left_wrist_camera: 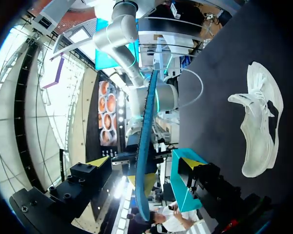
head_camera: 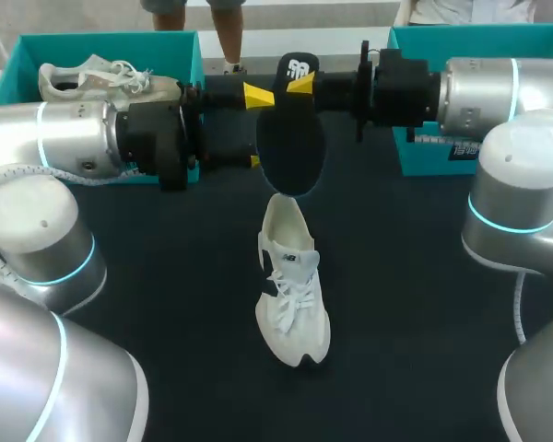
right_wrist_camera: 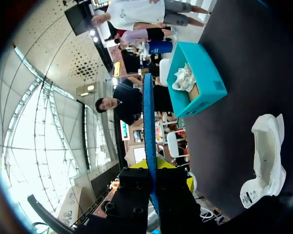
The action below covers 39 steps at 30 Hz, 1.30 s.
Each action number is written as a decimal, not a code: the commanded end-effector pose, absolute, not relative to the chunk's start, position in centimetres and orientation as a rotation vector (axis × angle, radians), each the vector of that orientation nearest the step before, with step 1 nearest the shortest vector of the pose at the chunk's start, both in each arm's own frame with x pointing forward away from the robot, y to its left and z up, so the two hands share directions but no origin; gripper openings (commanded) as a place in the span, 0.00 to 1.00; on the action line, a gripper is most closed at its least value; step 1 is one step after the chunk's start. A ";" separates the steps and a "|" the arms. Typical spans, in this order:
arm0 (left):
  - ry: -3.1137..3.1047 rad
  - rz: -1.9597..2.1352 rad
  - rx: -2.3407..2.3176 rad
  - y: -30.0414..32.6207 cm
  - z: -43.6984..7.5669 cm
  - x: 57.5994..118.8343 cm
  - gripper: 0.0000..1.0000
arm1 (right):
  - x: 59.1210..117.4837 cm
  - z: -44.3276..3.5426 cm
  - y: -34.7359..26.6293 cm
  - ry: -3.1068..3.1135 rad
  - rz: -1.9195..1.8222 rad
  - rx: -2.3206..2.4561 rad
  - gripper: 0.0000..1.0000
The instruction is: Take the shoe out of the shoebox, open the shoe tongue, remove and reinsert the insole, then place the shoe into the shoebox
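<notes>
A black insole (head_camera: 290,138) with a blue edge hangs in the air above the table, heel end up. My right gripper (head_camera: 295,81) is shut on its upper end; in the right wrist view the insole (right_wrist_camera: 148,112) runs edge-on out from between that gripper's (right_wrist_camera: 154,168) fingers. My left gripper (head_camera: 256,129) faces it from the other side, open. Its yellow tips straddle the insole (left_wrist_camera: 144,141) with gaps on both sides, as my left gripper (left_wrist_camera: 142,163) shows in its own wrist view. The white shoe (head_camera: 293,295) stands upright on the dark table below, laces loose (left_wrist_camera: 259,126) (right_wrist_camera: 268,151).
A teal shoebox (head_camera: 18,55) at the back left holds a second white shoe (head_camera: 101,81); the same box (right_wrist_camera: 195,83) appears in the right wrist view. Another teal box (head_camera: 424,41) sits at the back right behind my right arm. The dark table (head_camera: 415,322) spreads around the shoe.
</notes>
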<state>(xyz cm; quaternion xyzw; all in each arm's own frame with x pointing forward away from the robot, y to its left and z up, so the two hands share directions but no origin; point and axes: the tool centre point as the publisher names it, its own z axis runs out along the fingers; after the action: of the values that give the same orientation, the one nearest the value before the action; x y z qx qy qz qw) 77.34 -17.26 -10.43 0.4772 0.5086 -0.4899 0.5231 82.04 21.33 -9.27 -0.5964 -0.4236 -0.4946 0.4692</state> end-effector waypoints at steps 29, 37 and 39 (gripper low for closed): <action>1.191 -1.206 1.152 -16.2 -10.1 77.5 0.00 | 80.1 -8.9 19.6 -1.268 -1.327 -1.392 1.00; 1.199 -1.217 1.154 -14.0 -9.4 76.6 0.00 | 78.5 -8.9 16.2 -1.389 -1.361 -1.313 1.00; 1.200 -1.222 1.157 -13.8 -9.4 76.4 0.00 | 78.3 -9.0 15.4 -1.406 -1.345 -1.298 1.00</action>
<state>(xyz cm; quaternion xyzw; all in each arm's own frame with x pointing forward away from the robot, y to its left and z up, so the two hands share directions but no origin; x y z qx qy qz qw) 77.08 -14.76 -9.52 0.4802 0.4970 -0.5100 0.5121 78.75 18.14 -9.31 -0.5136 -0.5458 -0.5370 0.3873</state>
